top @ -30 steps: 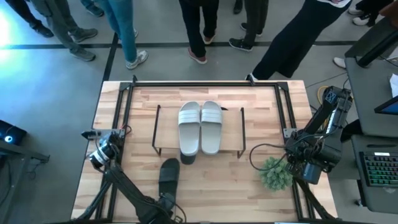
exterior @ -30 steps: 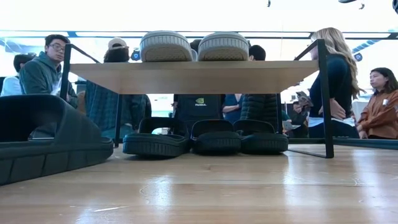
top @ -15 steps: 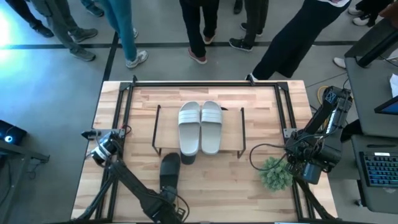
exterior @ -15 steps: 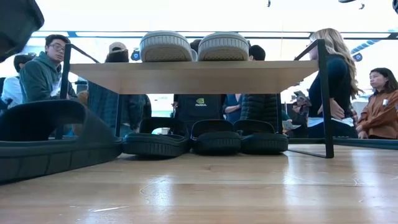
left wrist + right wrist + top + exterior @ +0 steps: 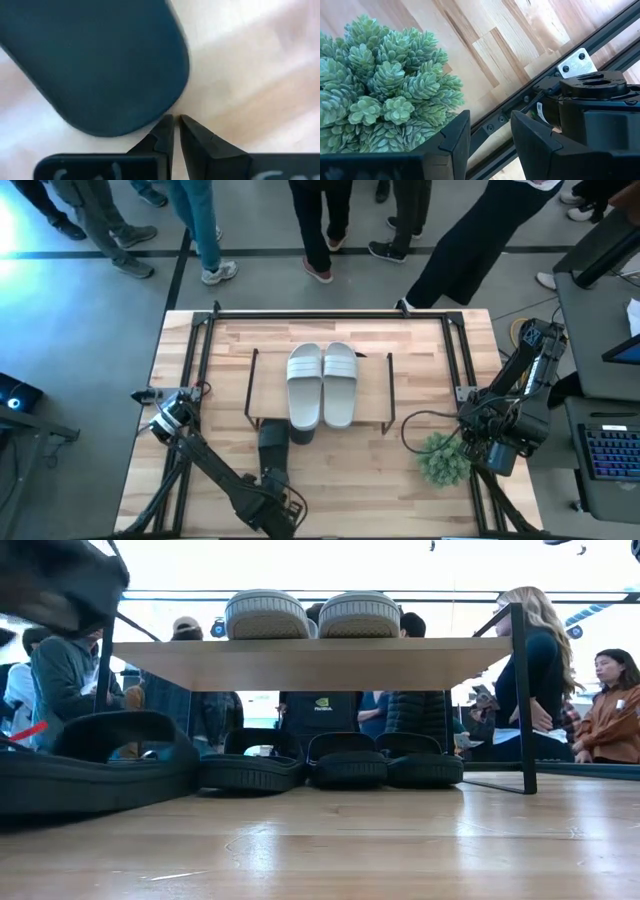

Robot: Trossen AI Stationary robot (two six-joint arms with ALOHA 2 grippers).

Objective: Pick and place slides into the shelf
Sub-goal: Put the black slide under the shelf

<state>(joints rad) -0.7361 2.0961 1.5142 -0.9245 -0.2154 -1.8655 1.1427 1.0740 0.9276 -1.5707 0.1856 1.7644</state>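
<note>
L gripper (image 5: 176, 125) tips nearly together behind black slide (image 5: 271, 452), now nudged closer to shelf (image 5: 320, 395) | R gripper (image 5: 490, 142) parted beside plant (image 5: 380, 85)

Shelf front partly blocked on the left

A black slide (image 5: 272, 448) lies at the shelf (image 5: 375, 380)'s near-left opening, the left gripper (image 5: 176, 125) just behind its heel; three black slides (image 5: 345, 760) fill the space underneath; the near-right table stays open.
</note>
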